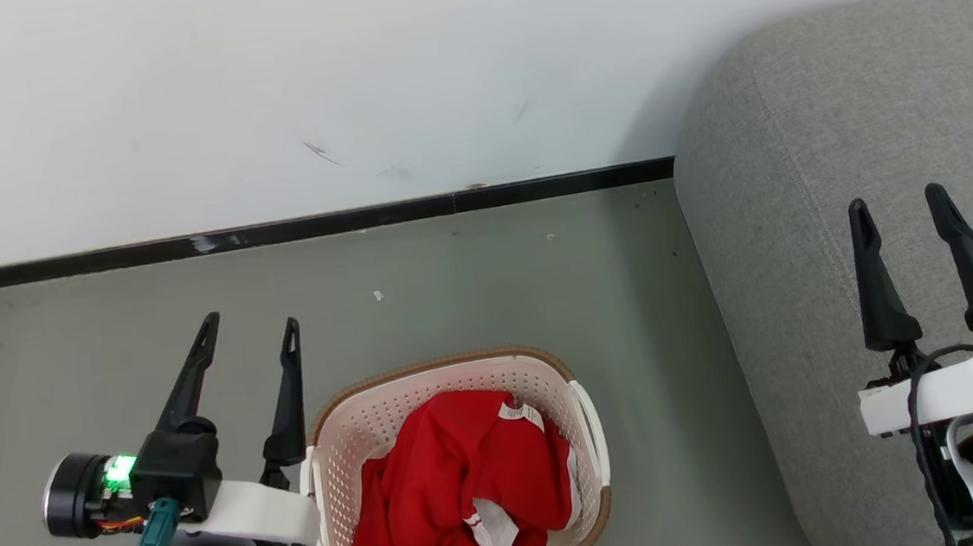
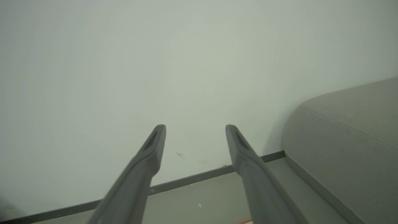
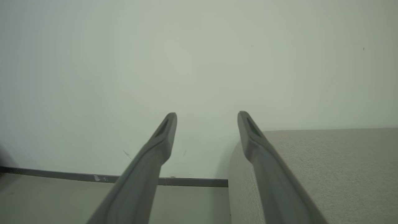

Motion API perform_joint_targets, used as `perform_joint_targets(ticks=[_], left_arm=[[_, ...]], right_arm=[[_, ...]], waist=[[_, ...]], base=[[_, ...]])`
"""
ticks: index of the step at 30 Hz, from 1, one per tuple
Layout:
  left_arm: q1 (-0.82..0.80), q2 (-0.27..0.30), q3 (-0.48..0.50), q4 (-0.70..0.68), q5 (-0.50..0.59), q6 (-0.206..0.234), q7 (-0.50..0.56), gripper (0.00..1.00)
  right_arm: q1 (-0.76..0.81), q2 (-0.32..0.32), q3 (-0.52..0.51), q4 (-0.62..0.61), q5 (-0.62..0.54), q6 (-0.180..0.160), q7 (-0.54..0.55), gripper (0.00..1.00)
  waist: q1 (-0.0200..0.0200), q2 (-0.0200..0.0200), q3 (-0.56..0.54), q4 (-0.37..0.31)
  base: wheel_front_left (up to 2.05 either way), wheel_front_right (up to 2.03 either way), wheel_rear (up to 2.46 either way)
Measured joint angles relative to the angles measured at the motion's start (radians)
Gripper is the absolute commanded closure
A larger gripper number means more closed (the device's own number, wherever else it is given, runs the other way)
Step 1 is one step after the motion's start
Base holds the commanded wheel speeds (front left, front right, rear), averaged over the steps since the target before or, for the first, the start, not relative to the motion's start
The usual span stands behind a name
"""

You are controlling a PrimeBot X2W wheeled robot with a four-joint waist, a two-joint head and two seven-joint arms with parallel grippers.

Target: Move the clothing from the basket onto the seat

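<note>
Head view: bright red soft fabric clothing [image 1: 459, 475] heaped in cream perforated plastic basket [image 1: 359, 422]. Likely light, limp; pinch a raised fold. Left gripper [image 1: 251, 320], right gripper [image 1: 897, 197] spread wide, empty.

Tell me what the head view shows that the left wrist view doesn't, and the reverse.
Head view, not left wrist: the basket on the floor with the red clothing heaped inside, and the right gripper by the sofa, jaws open. Left wrist, not head: the darker strip along the sofa's base. Both: the left gripper, jaws open and empty, the wall, the black skirting, the floor and the sofa's rounded corner.
</note>
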Motion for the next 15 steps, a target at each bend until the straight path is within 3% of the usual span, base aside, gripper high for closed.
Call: perform_joint_targets(ticks=[15], left_arm=[[0.137, 0.028, 0.095, 0.001, -0.033, 0.061, -0.002, 0.00]], right_arm=[[0.095, 0.001, 0.015, 0.050, -0.018, 0.000, 0.000, 0.00]], waist=[[0.0000, 0.0000, -0.082, 0.009]], base=[[0.00, 0.00, 0.00]])
